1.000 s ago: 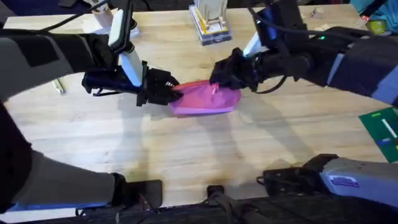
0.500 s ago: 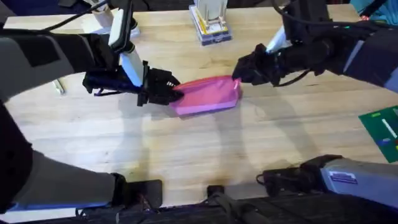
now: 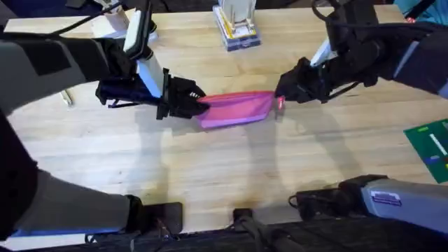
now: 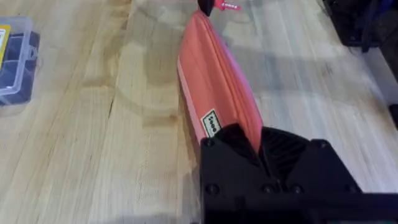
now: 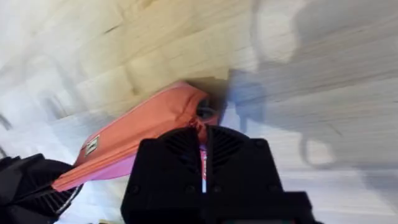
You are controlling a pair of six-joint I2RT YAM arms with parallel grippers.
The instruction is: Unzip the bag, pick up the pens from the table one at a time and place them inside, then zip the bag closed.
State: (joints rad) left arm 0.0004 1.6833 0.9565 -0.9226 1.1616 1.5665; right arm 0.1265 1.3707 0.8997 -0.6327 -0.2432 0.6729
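I see my left end effector (image 3: pixel 198 105) clamped on the pink bag's (image 3: pixel 238 109) nine o'clock end; my right end effector (image 3: pixel 282 94) pinches its zipper pull (image 3: pixel 281 103) at three o'clock.

The left arm reaches in from the left of the bag (image 3: pixel 236 110), its wrist level, and the left gripper (image 3: pixel 198 106) is clamped on the bag's left end. The right arm stretches in from the right, forearm angled down toward the bag's right end, where the right gripper (image 3: pixel 283 93) is pinched on the zipper pull.
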